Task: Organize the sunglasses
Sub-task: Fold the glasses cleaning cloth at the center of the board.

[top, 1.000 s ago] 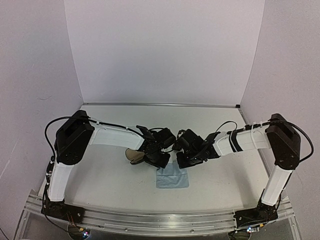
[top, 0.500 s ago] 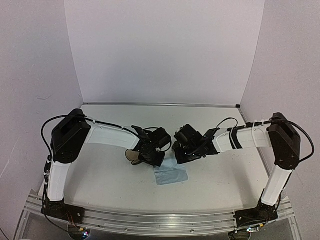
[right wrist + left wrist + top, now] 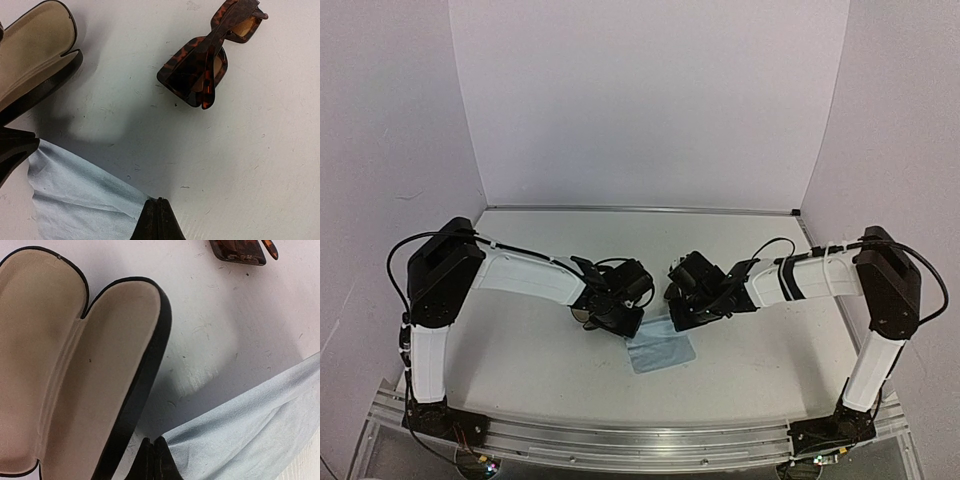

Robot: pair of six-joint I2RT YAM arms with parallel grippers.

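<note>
Right wrist view has the right gripper closed on one corner of the light blue cloth, and the left gripper is likewise pinched shut on the neighbouring corner, the edge between them drawn fairly straight. The sunglasses lie folded on the table just beyond the cloth, apart from it and near the open case. To handle the cloth well, I judge both arms should travel together at equal height, with that edge taut but not overstretched, steering clear of sunglasses and case.
</note>
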